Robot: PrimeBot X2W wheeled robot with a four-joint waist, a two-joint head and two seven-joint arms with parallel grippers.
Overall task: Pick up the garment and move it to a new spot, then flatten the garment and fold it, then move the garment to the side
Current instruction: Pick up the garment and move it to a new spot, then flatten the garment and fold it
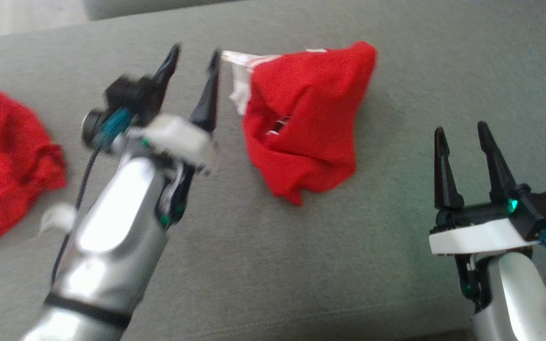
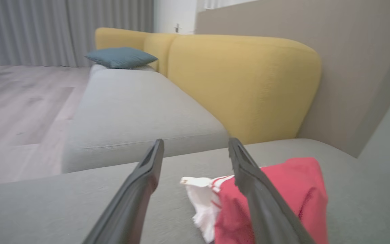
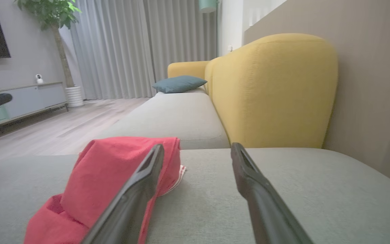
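A crumpled red garment (image 1: 308,121) with a white striped edge lies heaped on the grey sofa seat (image 1: 301,265). My left gripper (image 1: 195,54) stands open just left of that white edge, its right fingertip close to the cloth, nothing between the fingers. The left wrist view has the garment (image 2: 293,193) partly behind the right finger (image 2: 262,200) of the open left gripper (image 2: 196,145). Open and empty, my right gripper (image 1: 460,130) hovers to the right of and nearer than the heap. The right wrist view puts the garment (image 3: 113,173) behind the left finger, right gripper (image 3: 197,149) open.
A second red cloth (image 1: 5,161) lies at the seat's left edge. A yellow backrest (image 2: 242,81) rises beyond the seat, with a blue cushion (image 2: 120,57) farther along. Wooden floor (image 3: 63,122), a plant and a low cabinet show in the right wrist view.
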